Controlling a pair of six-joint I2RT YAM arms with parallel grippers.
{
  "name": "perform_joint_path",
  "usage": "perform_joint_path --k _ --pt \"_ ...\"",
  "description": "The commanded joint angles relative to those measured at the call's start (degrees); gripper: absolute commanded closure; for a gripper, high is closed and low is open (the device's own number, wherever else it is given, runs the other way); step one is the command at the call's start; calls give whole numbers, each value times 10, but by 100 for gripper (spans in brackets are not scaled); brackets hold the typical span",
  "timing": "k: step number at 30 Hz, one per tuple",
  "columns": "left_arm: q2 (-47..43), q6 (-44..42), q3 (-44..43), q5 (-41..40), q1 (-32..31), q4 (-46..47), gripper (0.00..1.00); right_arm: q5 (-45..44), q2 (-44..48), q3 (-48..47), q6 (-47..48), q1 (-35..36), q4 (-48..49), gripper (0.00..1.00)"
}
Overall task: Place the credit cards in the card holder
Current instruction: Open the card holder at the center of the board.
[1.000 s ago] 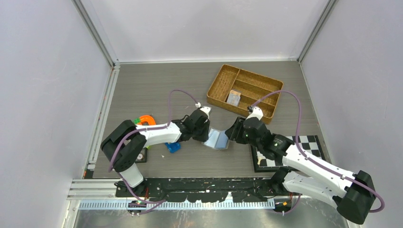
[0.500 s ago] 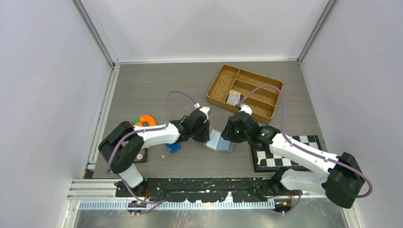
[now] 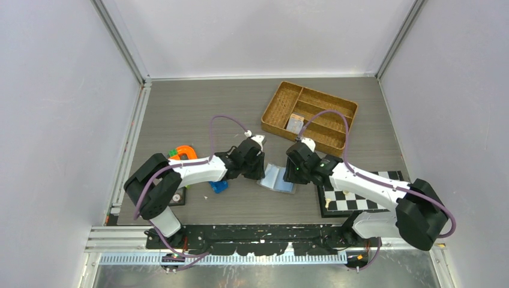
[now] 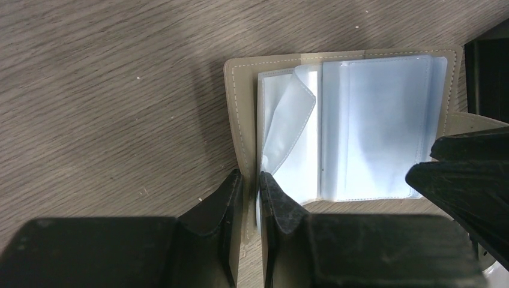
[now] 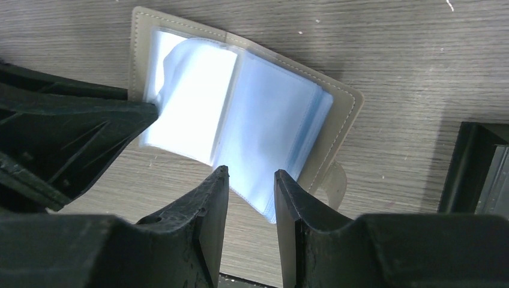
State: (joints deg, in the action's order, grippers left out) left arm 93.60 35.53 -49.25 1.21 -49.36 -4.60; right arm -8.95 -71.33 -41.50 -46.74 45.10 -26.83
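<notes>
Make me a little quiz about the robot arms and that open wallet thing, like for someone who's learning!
1. True or false: the card holder lies open on the table.
2. The left fingers pinch the holder's: A) cover edge B) snap tab C) nothing.
3. Fill in: the holder's clear sleeves look light ____.
Key: 1 true; 2 A; 3 blue.

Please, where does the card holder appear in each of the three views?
Top external: card holder lies open near the picture's centre.
Left wrist: card holder lies open, upper right of centre.
Right wrist: card holder lies open and tilted, upper middle.
Shared landmark: its curled clear sleeve, plain in both wrist views.
</notes>
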Motion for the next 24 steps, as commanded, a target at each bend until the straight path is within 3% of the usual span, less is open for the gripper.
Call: perform_joint_path --k 1,18,24 --pt "-14 0 5 8 1 12 83 -13 -14 -2 -6 -7 1 61" --pt "0 -5 16 13 1 36 86 29 -89 30 -28 -25 60 61" --pt "-9 -14 32 17 1 43 87 118 -63 93 -47 -25 199 57"
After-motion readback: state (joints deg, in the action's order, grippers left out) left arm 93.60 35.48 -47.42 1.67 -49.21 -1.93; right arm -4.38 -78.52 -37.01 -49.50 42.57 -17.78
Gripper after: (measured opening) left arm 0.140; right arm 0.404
